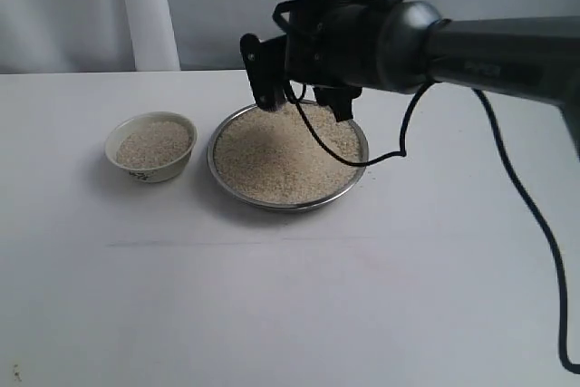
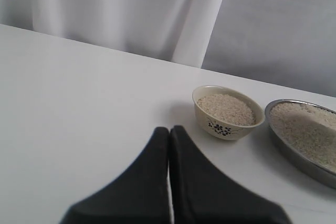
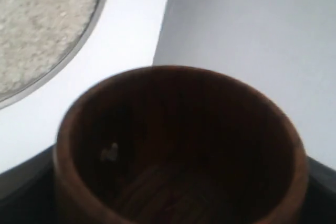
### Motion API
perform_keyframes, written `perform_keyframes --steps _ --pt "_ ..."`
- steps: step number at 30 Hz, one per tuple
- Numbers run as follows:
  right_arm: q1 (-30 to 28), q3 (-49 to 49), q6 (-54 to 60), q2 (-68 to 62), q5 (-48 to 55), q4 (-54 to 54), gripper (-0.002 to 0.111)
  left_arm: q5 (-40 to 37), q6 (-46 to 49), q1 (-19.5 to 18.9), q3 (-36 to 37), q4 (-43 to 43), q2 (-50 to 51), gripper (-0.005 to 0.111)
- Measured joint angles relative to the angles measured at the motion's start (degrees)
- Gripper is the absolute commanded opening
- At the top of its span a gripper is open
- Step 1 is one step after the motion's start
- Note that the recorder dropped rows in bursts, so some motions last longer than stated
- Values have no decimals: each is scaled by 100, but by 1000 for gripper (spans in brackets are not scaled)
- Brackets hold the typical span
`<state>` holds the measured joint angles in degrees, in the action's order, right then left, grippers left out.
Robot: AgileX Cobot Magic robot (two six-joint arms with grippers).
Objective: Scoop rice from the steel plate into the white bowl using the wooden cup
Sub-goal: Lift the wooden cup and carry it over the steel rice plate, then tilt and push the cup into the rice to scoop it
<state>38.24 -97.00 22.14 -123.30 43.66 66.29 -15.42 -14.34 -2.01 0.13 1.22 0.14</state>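
steel plate (image 1: 290, 207): rice (image 1: 285, 156) heaped | white bowl (image 1: 149, 169) beside: rice-filled | wooden cup (image 3: 178, 73): near-empty

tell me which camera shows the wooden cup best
The right wrist view: the wooden cup fills the frame, mouth toward the camera, inside nearly empty. The exterior view does not show it clearly; the left wrist view not at all.

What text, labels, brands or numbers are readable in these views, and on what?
Nothing is readable.
Dark grey robot arm link: faint marking on its side, too blurred to read.
Small white ceramic bowl: dark painted flower motif only, no letters.
Shiny steel plate: no markings visible.
Reddish-brown wooden cup: no markings visible.
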Motion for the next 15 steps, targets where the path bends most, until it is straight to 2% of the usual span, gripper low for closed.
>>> perform_keyframes --steps 6,15 --pt "0 -14 529 -487 519 -23 0 0 0 0 0 0 0 0" --pt "77 -14 579 -902 517 -184 0 0 0 0 0 0 0 0"
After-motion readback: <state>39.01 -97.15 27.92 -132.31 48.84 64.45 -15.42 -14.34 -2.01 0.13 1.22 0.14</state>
